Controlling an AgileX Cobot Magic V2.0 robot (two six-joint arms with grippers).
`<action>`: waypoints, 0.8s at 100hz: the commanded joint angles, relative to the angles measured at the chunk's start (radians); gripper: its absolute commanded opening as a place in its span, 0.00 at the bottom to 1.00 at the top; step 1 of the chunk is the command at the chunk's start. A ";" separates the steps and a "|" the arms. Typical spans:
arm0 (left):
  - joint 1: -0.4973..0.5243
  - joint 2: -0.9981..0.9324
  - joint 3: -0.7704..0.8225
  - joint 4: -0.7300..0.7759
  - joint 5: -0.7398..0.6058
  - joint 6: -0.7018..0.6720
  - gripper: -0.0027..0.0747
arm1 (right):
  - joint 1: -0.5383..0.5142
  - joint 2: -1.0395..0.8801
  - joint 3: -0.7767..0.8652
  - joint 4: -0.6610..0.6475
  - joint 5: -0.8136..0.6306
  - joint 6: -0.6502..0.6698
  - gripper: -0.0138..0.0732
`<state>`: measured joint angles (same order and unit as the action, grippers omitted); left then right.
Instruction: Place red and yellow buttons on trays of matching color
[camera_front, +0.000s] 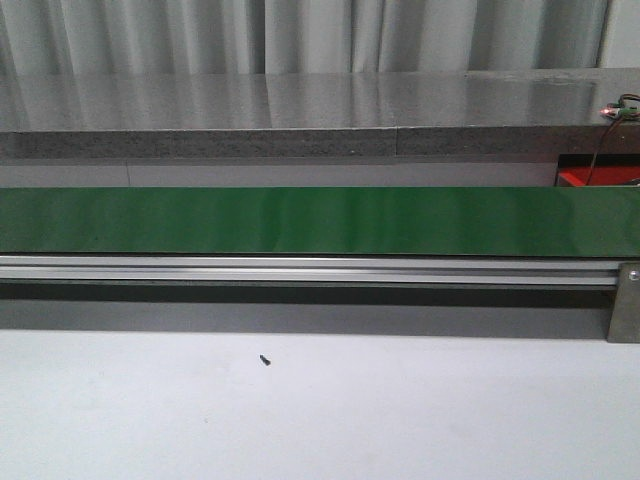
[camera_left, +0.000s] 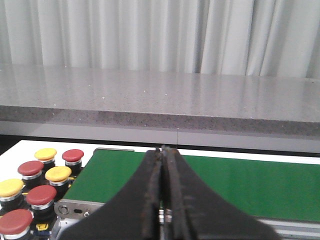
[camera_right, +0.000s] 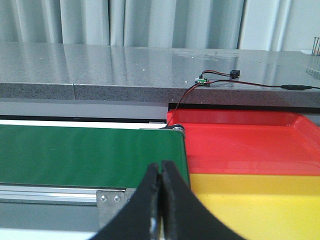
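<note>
Several red buttons (camera_left: 41, 194) and yellow buttons (camera_left: 58, 174) stand clustered on a white surface beside the end of the green belt (camera_left: 240, 185), seen in the left wrist view. My left gripper (camera_left: 164, 149) is shut and empty, raised over the belt's near edge to the right of the buttons. The red tray (camera_right: 240, 145) and the yellow tray (camera_right: 260, 200) lie side by side past the belt's other end in the right wrist view. My right gripper (camera_right: 160, 164) is shut and empty, near the belt's corner next to the yellow tray. Neither gripper shows in the front view.
The green conveyor belt (camera_front: 300, 220) runs across the front view with an aluminium rail (camera_front: 300, 268) along its near side. A grey stone counter (camera_front: 300, 110) stands behind it, with a small wired board (camera_right: 201, 79) on it. A tiny dark screw (camera_front: 265, 358) lies on the white table.
</note>
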<state>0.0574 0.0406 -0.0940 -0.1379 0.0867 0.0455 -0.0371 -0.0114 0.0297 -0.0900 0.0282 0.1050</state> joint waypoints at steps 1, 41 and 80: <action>0.027 0.071 -0.104 -0.017 -0.019 -0.004 0.01 | 0.000 -0.018 -0.018 -0.011 -0.079 0.002 0.02; 0.100 0.405 -0.415 -0.052 0.262 -0.004 0.01 | 0.000 -0.018 -0.018 -0.011 -0.079 0.002 0.02; 0.166 0.666 -0.579 -0.080 0.345 -0.011 0.05 | 0.000 -0.018 -0.018 -0.011 -0.079 0.002 0.02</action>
<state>0.2203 0.6737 -0.6212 -0.1982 0.4769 0.0422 -0.0371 -0.0114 0.0297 -0.0900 0.0282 0.1050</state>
